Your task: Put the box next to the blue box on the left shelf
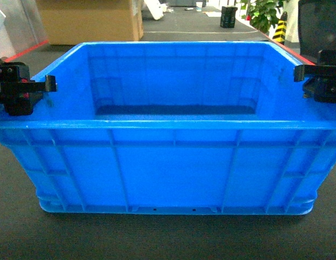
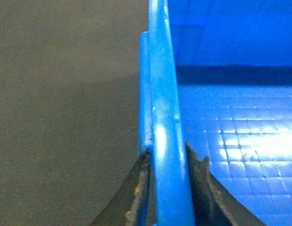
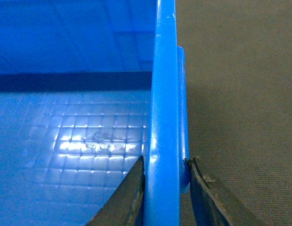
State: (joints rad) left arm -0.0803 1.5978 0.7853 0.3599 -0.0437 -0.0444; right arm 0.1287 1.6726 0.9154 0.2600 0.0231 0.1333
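The box (image 1: 168, 168) is a large open-top blue crate with ribbed walls, and it fills the head view with dark carpet beneath it. My left gripper (image 1: 47, 85) is shut on its left rim, one finger inside the wall and one outside. The left wrist view shows that rim (image 2: 162, 94) running up between the left gripper's (image 2: 167, 155) jaws. My right gripper (image 1: 299, 73) is shut on the right rim. In the right wrist view the rim (image 3: 165, 70) is pinched in the right gripper (image 3: 166, 162). The crate is empty. The left shelf and the other blue box are out of view.
Behind the crate stand a big cardboard box (image 1: 89, 20), a small black bin (image 1: 228, 16), a potted plant (image 1: 264, 13) and a yellow-and-black post (image 1: 280, 27). A dark chair-like object (image 1: 320, 24) is at the far right. Grey carpet (image 2: 66, 117) lies on both sides.
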